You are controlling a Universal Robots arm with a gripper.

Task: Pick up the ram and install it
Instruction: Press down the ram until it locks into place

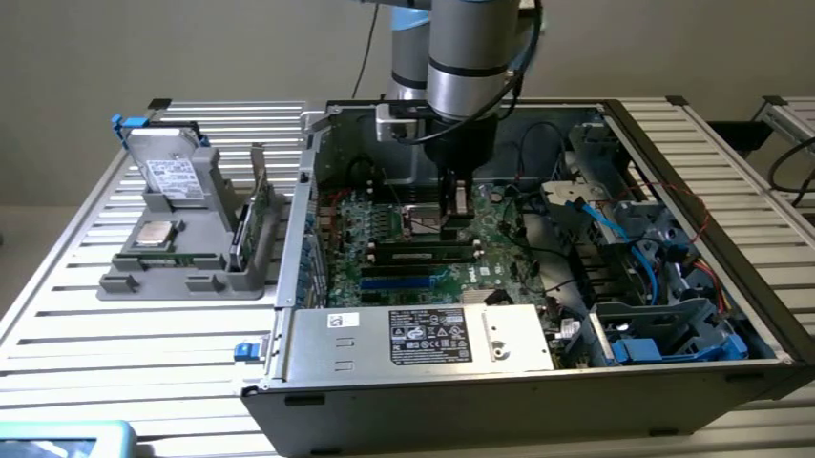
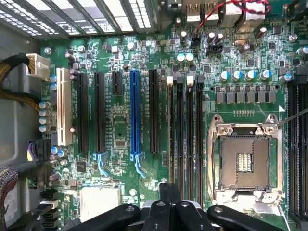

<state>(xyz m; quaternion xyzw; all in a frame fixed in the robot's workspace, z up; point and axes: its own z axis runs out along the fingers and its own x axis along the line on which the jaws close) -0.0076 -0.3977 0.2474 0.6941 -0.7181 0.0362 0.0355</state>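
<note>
The fingers [image 1: 451, 218] are hanging pressed fully together, gripping nothing, just above the motherboard [image 1: 421, 243] inside the open computer case [image 1: 510, 382] on the worktop [image 1: 140, 334].

Lab bench: slatted aluminium table [image 1: 76, 296]; open computer case [image 1: 535, 382]
</note>
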